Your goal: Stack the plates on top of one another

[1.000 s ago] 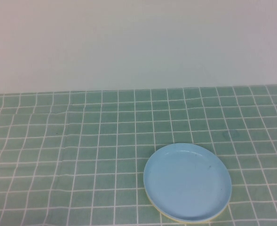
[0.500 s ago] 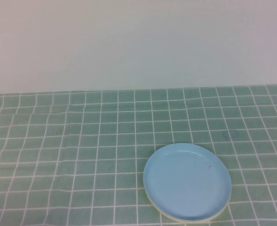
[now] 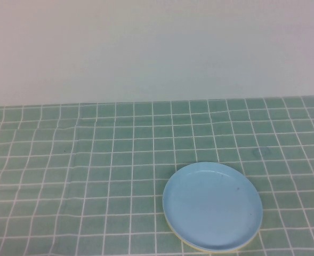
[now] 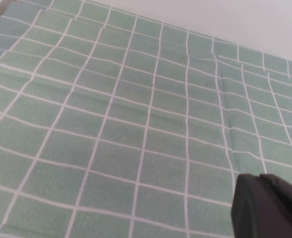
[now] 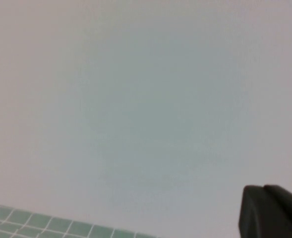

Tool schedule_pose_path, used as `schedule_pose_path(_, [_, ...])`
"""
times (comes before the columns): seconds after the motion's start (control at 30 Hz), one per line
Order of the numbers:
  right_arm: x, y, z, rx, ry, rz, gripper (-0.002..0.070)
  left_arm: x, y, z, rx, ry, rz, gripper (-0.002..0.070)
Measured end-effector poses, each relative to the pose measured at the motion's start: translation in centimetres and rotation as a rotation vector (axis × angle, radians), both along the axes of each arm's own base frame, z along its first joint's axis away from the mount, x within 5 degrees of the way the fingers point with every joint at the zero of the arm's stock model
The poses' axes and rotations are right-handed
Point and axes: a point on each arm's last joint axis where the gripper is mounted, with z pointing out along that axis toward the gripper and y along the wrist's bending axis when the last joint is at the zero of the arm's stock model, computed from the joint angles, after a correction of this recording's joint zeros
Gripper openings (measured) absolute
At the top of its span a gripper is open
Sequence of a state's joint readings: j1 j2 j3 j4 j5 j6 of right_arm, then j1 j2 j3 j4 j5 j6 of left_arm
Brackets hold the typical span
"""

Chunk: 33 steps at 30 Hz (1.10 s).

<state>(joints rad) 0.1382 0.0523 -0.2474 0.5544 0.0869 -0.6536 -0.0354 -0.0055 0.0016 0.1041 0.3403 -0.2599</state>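
A green cloth (image 3: 93, 160) with a grid of thin white lines covered the surface from the near edge back to the wall. It did not lie quite flat: a shallow crease ran across it on the robot's left side, and the left wrist view showed a few soft folds bending the white lines. A small dark speck sat on one of the squares there. Behind the cloth rose a plain, pale wall (image 3: 157, 48), bare and evenly lit.
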Motion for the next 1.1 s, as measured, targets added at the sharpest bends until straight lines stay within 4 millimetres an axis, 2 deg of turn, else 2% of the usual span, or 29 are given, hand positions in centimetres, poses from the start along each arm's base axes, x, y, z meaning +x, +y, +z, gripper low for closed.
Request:
schedule_pose_path(0.27, [1.1, -0.2, -4.2, 0.020, 0.093, -0.033, -0.0002, 0.0, 0.0, 0.0, 0.000, 0.000, 0.000, -0.0001])
schedule_pose_path(0.47, [1.7, -0.6, -6.7, 0.032, 0.063, -0.088, -0.0002, 0.0, 0.0, 0.0, 0.000, 0.000, 0.000, -0.0001])
schedule_pose_path(0.6, [1.7, -0.8, -7.1, 0.033, 0.061, -0.114, -0.0002, 0.0, 0.0, 0.0, 0.000, 0.000, 0.000, -0.0001])
schedule_pose_path(0.87, [1.8, -1.4, -8.4, -0.002, 0.188, -0.232, -0.0002, 0.0, 0.0, 0.0, 0.000, 0.000, 0.000, -0.0001])
schedule_pose_path(1.1, [1.1, -1.6, -10.6, 0.038, 0.424, -0.266, -0.0002, 0.0, 0.0, 0.0, -0.004, 0.000, 0.000, -0.0001])
